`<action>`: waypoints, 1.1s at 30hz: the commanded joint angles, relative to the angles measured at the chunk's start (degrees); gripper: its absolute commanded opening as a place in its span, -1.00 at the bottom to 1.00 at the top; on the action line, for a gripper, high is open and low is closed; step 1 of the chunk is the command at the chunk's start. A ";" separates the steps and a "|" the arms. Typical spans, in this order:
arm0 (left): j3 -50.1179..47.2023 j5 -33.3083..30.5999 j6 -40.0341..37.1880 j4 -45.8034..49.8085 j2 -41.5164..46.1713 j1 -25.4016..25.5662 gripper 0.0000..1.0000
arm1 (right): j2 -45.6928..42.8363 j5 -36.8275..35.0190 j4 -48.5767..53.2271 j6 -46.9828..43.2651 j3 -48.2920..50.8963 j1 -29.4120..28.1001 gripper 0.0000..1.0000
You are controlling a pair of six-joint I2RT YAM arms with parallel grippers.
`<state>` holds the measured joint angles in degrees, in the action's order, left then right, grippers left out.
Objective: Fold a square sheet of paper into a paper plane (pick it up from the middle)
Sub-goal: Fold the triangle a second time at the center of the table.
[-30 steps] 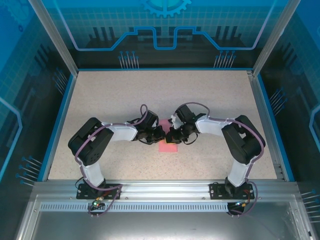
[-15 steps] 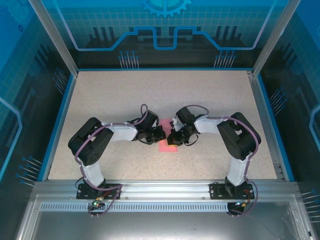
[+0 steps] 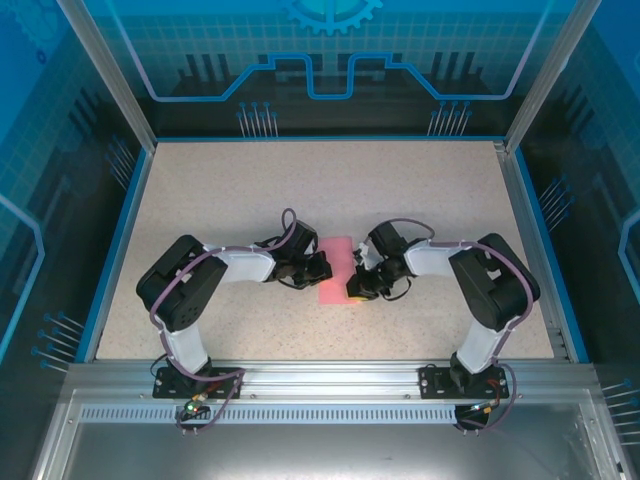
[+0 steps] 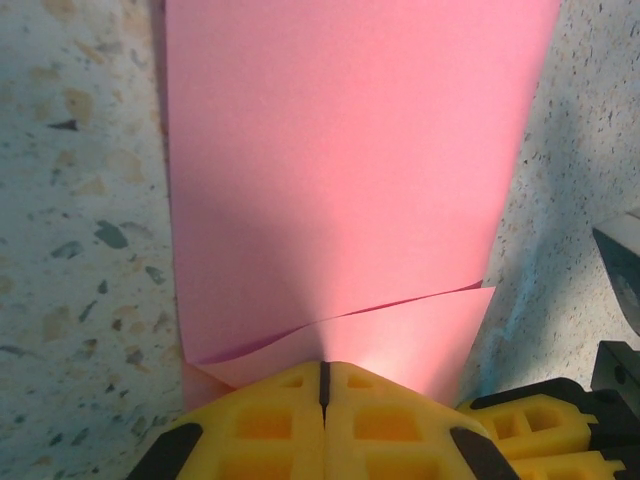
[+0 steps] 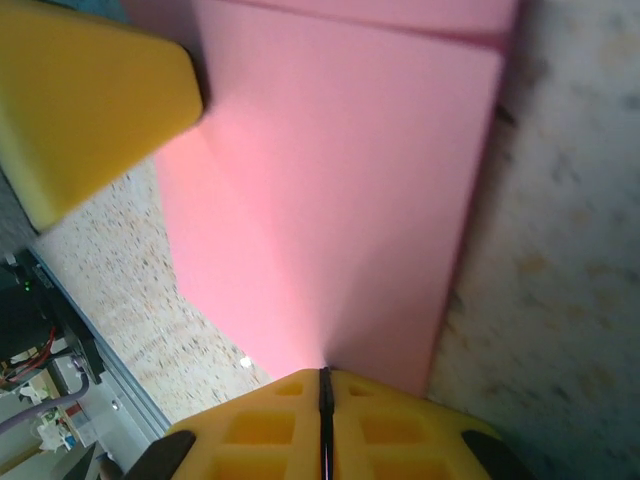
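Lying folded, pink paper (image 4: 350, 170), seemingly 2 layers

so the thin pink square sheet of paper (image 4: 350, 180) looks totally matt and smooth, the beige speckled tabletop (image 4: 80, 200) has that low-sheen stone-look finish, and the left gripper (image 4: 323, 378) has smooth yellow plastic fingers (image 4: 390, 420), kinda dull.

The square sheet of paper (image 4: 350, 170) is cut off at the frame's top and hidden below by the left gripper (image 4: 322, 372).
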<state>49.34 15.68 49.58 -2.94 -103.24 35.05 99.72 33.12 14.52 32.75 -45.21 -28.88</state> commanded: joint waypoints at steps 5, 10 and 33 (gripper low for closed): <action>-1.22 -3.53 -0.01 4.03 -2.32 0.09 -0.89 | -1.98 -1.58 6.88 -2.41 5.02 1.93 -0.80; -1.25 -3.35 0.17 3.91 -2.23 0.08 -0.89 | -3.74 0.84 6.66 -2.72 5.12 3.38 -0.80; 1.37 -0.31 -1.72 4.86 -0.24 0.28 -0.80 | 3.61 -1.47 4.62 -0.96 -1.83 1.16 -0.85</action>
<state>49.58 15.90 49.36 -2.63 -103.24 35.11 101.58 33.89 17.30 32.53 -47.75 -27.05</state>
